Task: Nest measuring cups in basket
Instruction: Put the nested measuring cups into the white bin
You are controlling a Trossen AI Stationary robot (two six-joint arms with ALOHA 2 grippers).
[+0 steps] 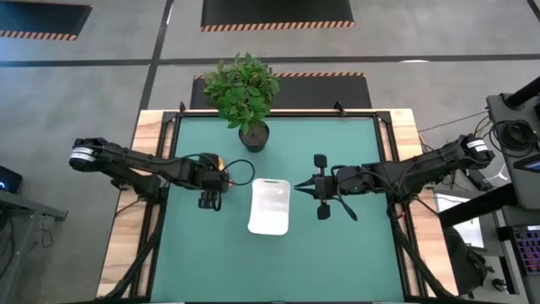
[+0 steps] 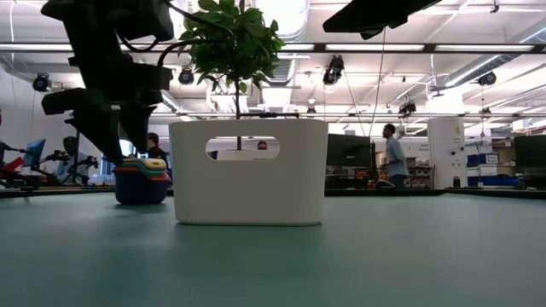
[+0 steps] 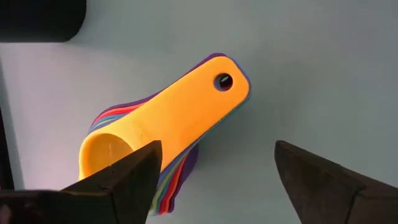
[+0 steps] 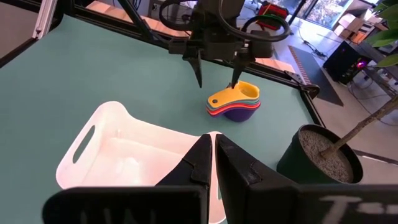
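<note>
The left gripper (image 1: 209,200) hangs with its fingers (image 3: 118,180) spread wide, holding nothing, straight above the measuring cups (image 4: 234,102). The cups sit nested in one stack on the green surface (image 1: 211,262), the yellow cup (image 3: 161,124) on top with its flat handle reaching out over the coloured rims beneath and a purple one lowest; the open fingers stand on either side of that handle without touching it. In the high view the stack lies under the gripper at about 9 o'clock from the basket (image 1: 270,206), near it but apart. The basket, white and with a slot handle in its end wall, stands near the middle of the surface with nothing visible inside it. At 3 o'clock from the basket the right gripper (image 1: 297,187) is closed tight and holds nothing, its tip just beside the basket's rim. A potted plant (image 1: 246,93) stands at 12 o'clock from the basket, toward the far edge.
</note>
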